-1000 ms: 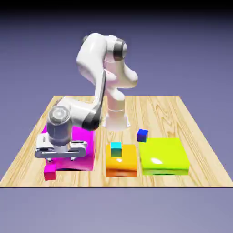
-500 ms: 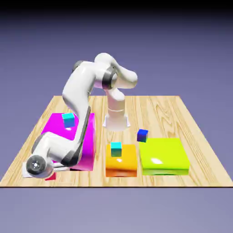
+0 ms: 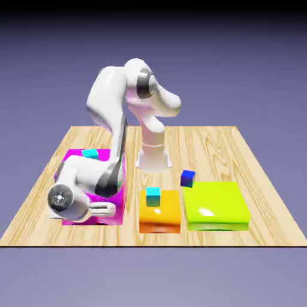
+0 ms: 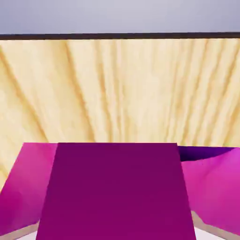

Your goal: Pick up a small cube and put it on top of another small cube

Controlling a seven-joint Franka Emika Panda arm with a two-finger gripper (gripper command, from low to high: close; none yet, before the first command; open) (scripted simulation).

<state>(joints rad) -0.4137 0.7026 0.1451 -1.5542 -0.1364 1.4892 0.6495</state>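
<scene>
Wood-grain surface, blue-violet backdrop.
Tool clamped on small magenta cube, low over large magenta block.

The table is pale wood with long wavy grain, matt. The arm looks like smooth white plastic with a soft sheen and grey metal-like joint caps. The lime block and orange block are glossy; the big magenta block is glossy too.
</scene>
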